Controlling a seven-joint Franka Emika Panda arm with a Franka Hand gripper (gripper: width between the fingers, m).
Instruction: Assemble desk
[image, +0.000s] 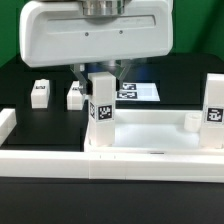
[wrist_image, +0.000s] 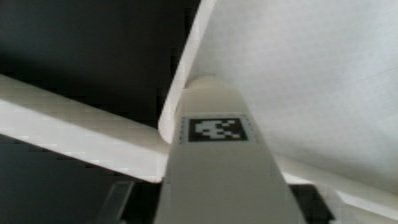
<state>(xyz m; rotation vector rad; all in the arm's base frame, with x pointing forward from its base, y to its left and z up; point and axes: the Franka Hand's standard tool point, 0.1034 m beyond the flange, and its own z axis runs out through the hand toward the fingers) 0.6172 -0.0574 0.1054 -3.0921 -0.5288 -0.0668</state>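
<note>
1. At the upper middle of the exterior view, the claw (image: 101, 76) hangs under its broad white housing (image: 95, 38). Its thin dark fingers (image: 83, 72) drop on either side of the leg (image: 102, 104).
2. From the wrist camera, the claw (wrist_image: 210, 200) is closed on that leg (wrist_image: 217, 155). The dark fingers (wrist_image: 128, 200) lie against two opposite faces with no gap showing, so it pinches the leg.
3. This leg stands upright with its long axis vertical. Its tag faces the exterior camera, and it sits at the tabletop's corner toward the exterior view's left.
4. The tabletop (image: 150, 140) lies flat on the black table (image: 50, 120), its long axis running across the frame.
5. At the right edge of the frame, a second leg (image: 213, 108) stands upright on the tabletop.
6. In the left middle of the frame, a loose leg (image: 40, 92) and a further loose leg (image: 77, 95) rest on the table, apart from the tabletop.
7. Behind the claw, the marker board (image: 138, 91) lies flat.
</note>
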